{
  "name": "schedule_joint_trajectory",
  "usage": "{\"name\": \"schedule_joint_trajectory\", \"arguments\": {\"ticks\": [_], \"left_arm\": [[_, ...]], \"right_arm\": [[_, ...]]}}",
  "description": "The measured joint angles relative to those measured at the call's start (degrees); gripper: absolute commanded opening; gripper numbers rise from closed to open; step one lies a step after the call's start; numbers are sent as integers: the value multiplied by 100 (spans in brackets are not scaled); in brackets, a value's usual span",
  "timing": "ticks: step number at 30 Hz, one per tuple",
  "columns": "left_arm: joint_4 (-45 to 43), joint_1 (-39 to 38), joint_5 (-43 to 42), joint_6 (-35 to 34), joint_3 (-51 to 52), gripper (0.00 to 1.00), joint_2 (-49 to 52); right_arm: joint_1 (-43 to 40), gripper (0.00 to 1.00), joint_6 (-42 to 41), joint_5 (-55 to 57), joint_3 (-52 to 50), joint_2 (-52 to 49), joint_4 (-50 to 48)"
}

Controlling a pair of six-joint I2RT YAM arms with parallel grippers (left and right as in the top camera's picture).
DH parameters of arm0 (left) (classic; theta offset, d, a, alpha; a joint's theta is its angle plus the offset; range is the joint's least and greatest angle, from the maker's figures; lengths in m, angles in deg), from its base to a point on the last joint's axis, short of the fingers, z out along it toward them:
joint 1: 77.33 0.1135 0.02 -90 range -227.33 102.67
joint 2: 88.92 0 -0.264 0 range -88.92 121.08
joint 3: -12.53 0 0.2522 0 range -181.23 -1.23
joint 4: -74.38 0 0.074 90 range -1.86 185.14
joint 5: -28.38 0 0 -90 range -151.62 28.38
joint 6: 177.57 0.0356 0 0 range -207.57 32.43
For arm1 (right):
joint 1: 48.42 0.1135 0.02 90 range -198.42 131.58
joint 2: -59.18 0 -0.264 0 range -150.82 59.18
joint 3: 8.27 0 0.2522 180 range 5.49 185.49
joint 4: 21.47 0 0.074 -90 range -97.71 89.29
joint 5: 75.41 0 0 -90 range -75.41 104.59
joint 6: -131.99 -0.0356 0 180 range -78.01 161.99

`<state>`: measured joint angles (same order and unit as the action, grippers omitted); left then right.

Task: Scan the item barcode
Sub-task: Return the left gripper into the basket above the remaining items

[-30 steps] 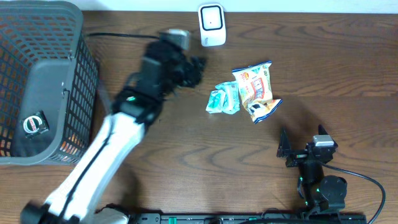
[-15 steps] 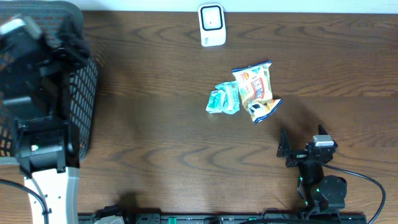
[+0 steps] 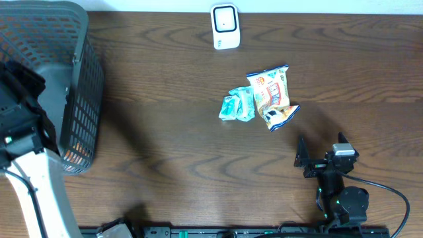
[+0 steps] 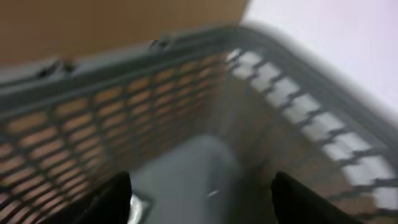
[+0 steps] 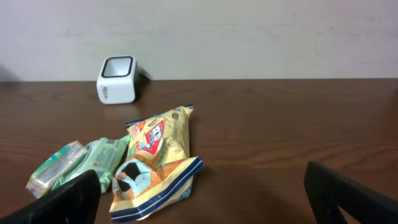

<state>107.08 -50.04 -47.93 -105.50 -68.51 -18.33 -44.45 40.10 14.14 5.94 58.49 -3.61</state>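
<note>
My left end effector point(image 4: 202, 194) gapes empty over the basket point(image 3: 79, 99) at the left edge of the desk point(image 3: 165, 152). The right end effector point(image 5: 208, 198) is wide and idle. Next, I reckon: grab the item in the basket for the scanner point(image 3: 225, 26).

The table point(image 3: 165, 132) is dark grained wood, the basket point(image 3: 82, 99) grey plastic lattice, the snack bag point(image 3: 271, 92) glossy crinkled film, the scanner point(image 3: 225, 26) smooth white plastic.
</note>
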Motion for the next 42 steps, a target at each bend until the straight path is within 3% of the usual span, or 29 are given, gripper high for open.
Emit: {"name": "schedule_joint_trajectory", "arguments": {"ticks": [7, 18, 24, 29, 42], "left_arm": [[212, 201, 883, 603, 0, 71, 748], [778, 341, 1119, 1272, 0, 71, 1567], [1060, 341, 1106, 1351, 0, 71, 2120], [1108, 341, 614, 1355, 0, 71, 2448], [1322, 341, 87, 1298, 0, 71, 2673]], "right_arm": [[0, 99, 0, 0, 0, 0, 2], [0, 99, 0, 0, 0, 0, 0], [0, 99, 0, 0, 0, 0, 2], [0, 99, 2, 0, 0, 0, 2], [0, 99, 0, -2, 0, 0, 2]]}}
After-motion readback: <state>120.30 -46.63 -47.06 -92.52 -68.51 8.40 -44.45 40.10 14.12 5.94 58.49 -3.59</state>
